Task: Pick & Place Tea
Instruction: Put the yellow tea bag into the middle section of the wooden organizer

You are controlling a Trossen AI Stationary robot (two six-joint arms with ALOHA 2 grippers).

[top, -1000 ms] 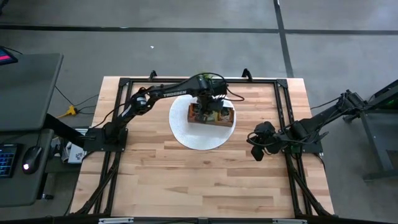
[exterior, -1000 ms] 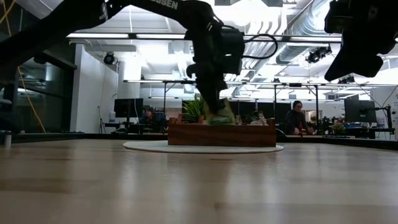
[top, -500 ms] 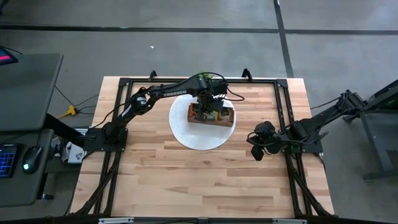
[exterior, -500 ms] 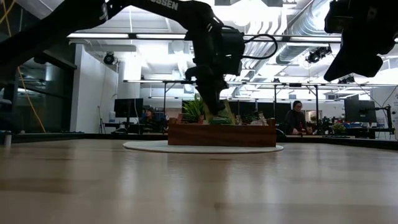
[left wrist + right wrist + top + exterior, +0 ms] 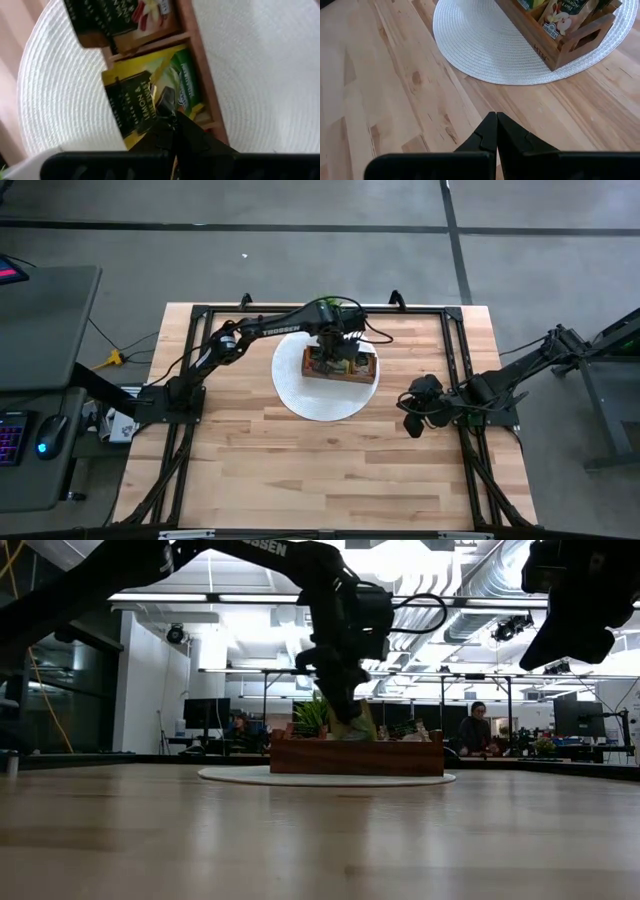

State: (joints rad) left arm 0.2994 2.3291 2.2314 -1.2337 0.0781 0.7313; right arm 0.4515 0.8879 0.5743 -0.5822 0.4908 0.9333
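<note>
Tea sachet [image 5: 150, 95], yellow-green, pinched in the left tool [image 5: 167, 112], standing in the wooden tray's [image 5: 341, 367] compartment on the white mat [image 5: 300, 392]. Right tool [image 5: 496, 131] hangs closed, holding nothing, over bare tabletop [image 5: 300, 470], well apart.

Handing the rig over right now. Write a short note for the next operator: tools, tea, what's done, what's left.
Left tool: over the wooden tray, shut on a yellow-green lemon tea sachet that stands in a tray compartment.
Right tool: shut, empty, hovering over bare table to the right of the white round mat.
Tea: all visible sachets are in the tray on the mat; none lies on the table.
Done: nothing visibly moved out.
Left: whether the held sachet is going in or coming out is unclear; confirm, then finish that move.
</note>
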